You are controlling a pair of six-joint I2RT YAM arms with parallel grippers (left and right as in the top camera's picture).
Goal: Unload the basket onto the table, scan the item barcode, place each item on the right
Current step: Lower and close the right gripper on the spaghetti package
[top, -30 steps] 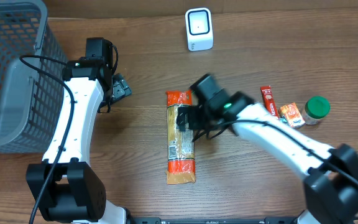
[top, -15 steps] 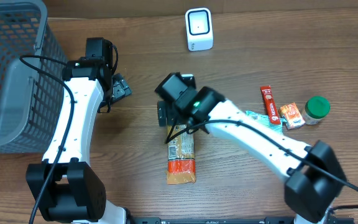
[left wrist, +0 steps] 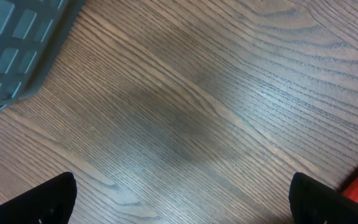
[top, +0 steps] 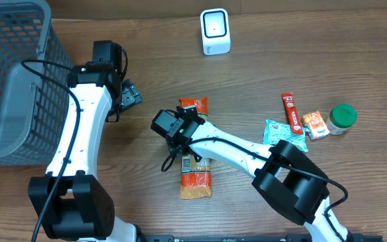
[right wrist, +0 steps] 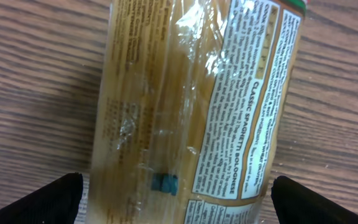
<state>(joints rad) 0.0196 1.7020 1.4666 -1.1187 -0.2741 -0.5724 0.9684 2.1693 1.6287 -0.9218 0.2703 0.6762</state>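
Right gripper [right wrist: 176, 198] over the spaghetti packet [top: 196, 176]
The packet lies lengthwise near the middle of the table [top: 113, 195], recipe panel up; the jaws stand spread either side above it (contact hard to judge). Farther left, the left gripper [left wrist: 182, 200] is spread wide over bare wood. The scanner [top: 215, 31] stands far back.

left gripper [top: 129, 95] jaws wide apart, right gripper [right wrist: 180, 202] jaws wide apart, pointing downward
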